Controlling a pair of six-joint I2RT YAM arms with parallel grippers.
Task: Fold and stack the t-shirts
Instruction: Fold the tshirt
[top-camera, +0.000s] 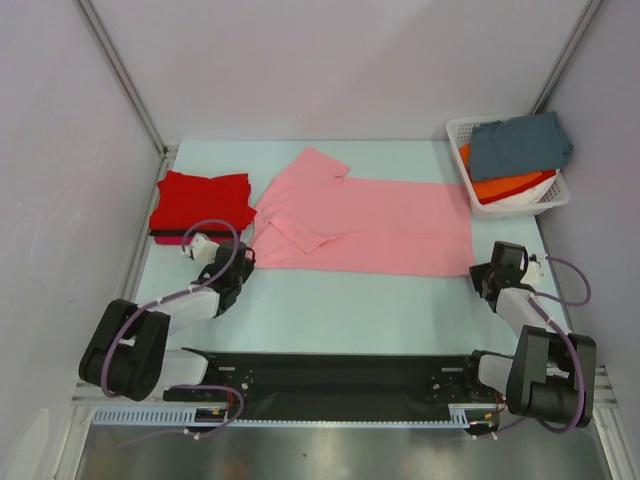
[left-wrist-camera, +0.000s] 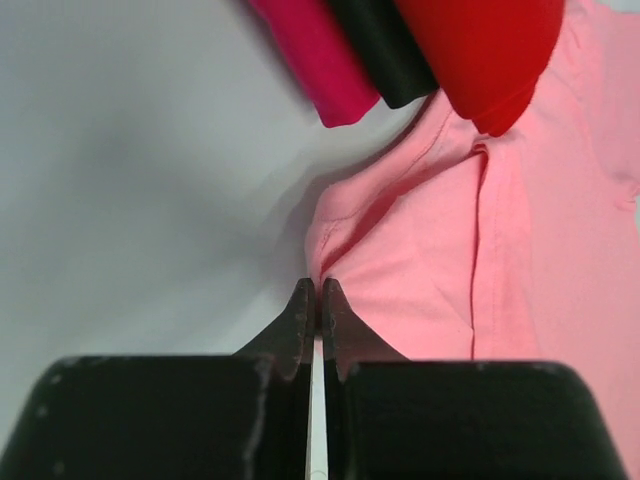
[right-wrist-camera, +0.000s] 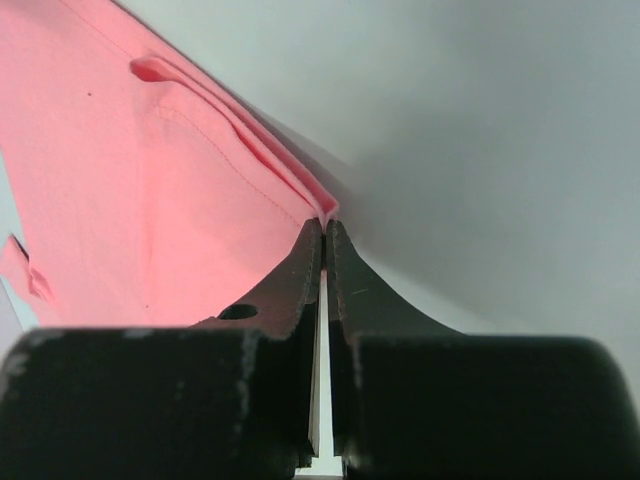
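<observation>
A light pink t-shirt (top-camera: 370, 225) lies flat across the middle of the table, one sleeve folded in. My left gripper (top-camera: 248, 252) is at its near left corner. In the left wrist view the jaws (left-wrist-camera: 317, 287) are shut, pinching the puckered pink edge (left-wrist-camera: 480, 270). My right gripper (top-camera: 478, 272) is at the near right corner, and its jaws (right-wrist-camera: 325, 224) are shut on the tip of the pink hem (right-wrist-camera: 130, 190). A folded stack with a red shirt (top-camera: 203, 203) on top sits at the left. The left wrist view shows red (left-wrist-camera: 480, 50), a dark layer (left-wrist-camera: 385, 55) and magenta (left-wrist-camera: 315, 60) in that stack.
A white slotted basket (top-camera: 520, 205) stands at the back right. It holds a slate grey-blue shirt (top-camera: 520, 143) on top of an orange one (top-camera: 510, 185). Metal frame posts rise at the back corners, and plain walls close in the table.
</observation>
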